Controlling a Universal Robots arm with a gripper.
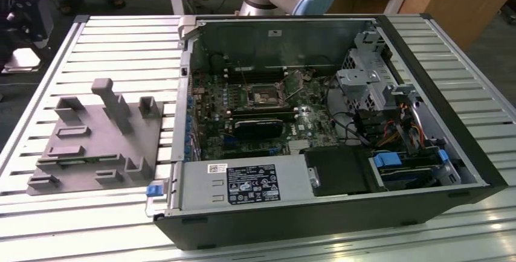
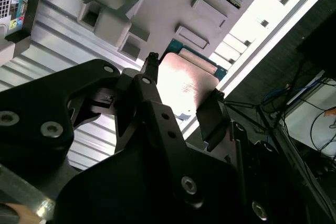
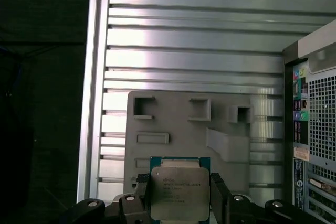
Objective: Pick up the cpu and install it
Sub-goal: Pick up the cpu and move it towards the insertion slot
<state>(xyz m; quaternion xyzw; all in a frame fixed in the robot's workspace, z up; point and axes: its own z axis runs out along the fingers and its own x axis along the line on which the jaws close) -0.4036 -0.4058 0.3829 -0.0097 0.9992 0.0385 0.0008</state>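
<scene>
The cpu (image 3: 178,190), a flat square chip with no longer side to be told, is shown clamped by two opposite edges between the black jaws of the gripper (image 3: 180,195). In the first wrist view its silver-grey metal plate is turned toward the camera and framed by a thin green border, while its nearest edge is cut off by the frame. In the second wrist view the plate is washed out by glare, a teal edge is seen along one side, and part of the chip is hidden behind a dark, bolted jaw. Behind the chip, a grey moulded holder (image 3: 184,129) with square pockets and raised blocks is laid on the ribbed aluminium table (image 3: 194,30), just beside the open black computer case (image 1: 322,220). In the exterior view, the metal-framed motherboard socket (image 1: 264,96) is seen inside the case.
</scene>
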